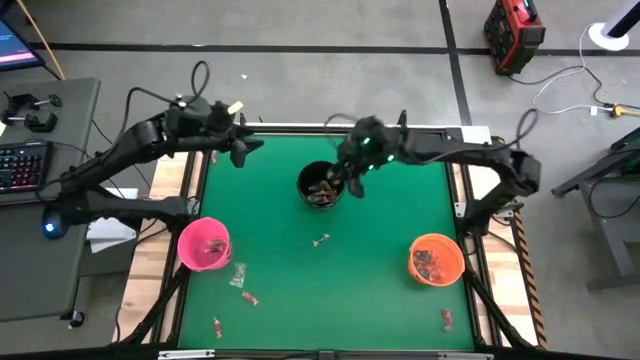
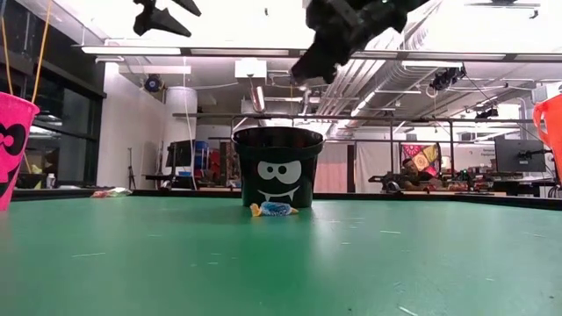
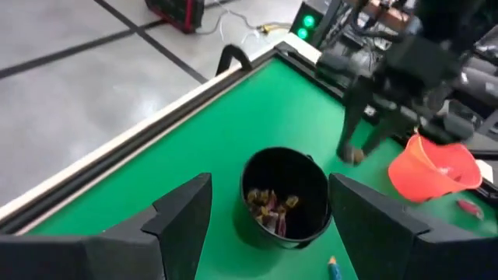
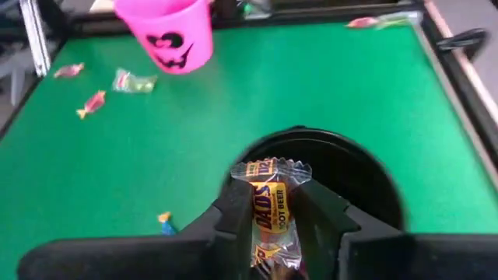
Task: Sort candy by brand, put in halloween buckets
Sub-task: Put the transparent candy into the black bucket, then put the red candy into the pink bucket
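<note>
The right pincer [image 4: 274,225] hangs just above the black bucket [image 1: 321,186] near the back of the green desk [image 1: 330,280], and it is squeezing a yellow wrapped candy [image 4: 271,210] between its fingers. The left pincer [image 3: 268,214] waits up high near the back left of the desk with its fingers spread wide and nothing in them. The pink bucket [image 1: 204,244] sits at the left, the orange bucket [image 1: 436,259] at the right, and a few loose sweets [image 1: 240,282], maybe five, lie on the desk.
</note>
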Controlling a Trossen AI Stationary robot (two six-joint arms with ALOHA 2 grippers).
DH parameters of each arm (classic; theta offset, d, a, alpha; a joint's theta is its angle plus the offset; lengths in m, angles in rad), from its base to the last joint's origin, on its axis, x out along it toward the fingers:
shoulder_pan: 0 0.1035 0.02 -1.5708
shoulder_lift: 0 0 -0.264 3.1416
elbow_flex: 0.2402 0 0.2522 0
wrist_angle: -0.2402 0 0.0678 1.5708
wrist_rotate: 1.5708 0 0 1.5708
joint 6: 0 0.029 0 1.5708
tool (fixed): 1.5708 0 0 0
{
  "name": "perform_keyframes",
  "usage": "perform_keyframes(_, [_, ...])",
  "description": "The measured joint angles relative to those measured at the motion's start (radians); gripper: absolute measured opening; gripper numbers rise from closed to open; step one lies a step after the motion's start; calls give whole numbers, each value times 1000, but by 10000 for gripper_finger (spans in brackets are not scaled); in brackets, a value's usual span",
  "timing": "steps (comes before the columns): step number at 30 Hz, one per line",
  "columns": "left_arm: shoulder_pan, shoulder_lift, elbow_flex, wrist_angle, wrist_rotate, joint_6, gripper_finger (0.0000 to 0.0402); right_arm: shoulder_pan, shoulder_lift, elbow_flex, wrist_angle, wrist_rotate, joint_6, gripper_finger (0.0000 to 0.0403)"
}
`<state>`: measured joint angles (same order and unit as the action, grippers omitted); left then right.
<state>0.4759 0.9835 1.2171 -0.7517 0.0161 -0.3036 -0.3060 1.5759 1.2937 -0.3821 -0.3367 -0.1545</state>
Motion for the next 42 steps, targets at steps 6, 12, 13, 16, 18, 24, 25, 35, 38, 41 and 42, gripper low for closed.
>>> perform_keyframes(6, [-8,34,0,-7,5,-9,246,78,103,0,78,130,82,76])
perform_keyframes(12, [-15,35,-1,-14,7,-9,246,83,140,11,79,188,155,139])
perform_keyframes(13, [-15,35,-1,-15,6,-9,246,81,140,14,80,212,154,154])
perform_keyframes(16, [-15,35,-1,-15,-2,-9,246,69,140,36,65,234,156,197])
perform_keyframes(18, [-15,38,-1,-15,-7,-9,246,61,140,61,57,236,157,219])
perform_keyframes(24, [12,83,-1,-57,-120,-159,245,31,140,121,45,231,155,248])
perform_keyframes(25, [33,104,-1,-81,-130,-194,243,23,140,131,41,230,155,249])
perform_keyframes(35, [300,505,-1,-526,-230,-224,213,-88,140,179,-169,230,155,250])
perform_keyframes(38, [311,590,-20,-549,-335,-265,206,-113,140,179,-226,230,155,250])
perform_keyframes(41, [287,609,-79,-458,-414,-353,203,-128,140,179,-266,230,155,250])
perform_keyframes(42, [278,609,-106,-419,-430,-391,202,-130,140,179,-272,230,156,250])
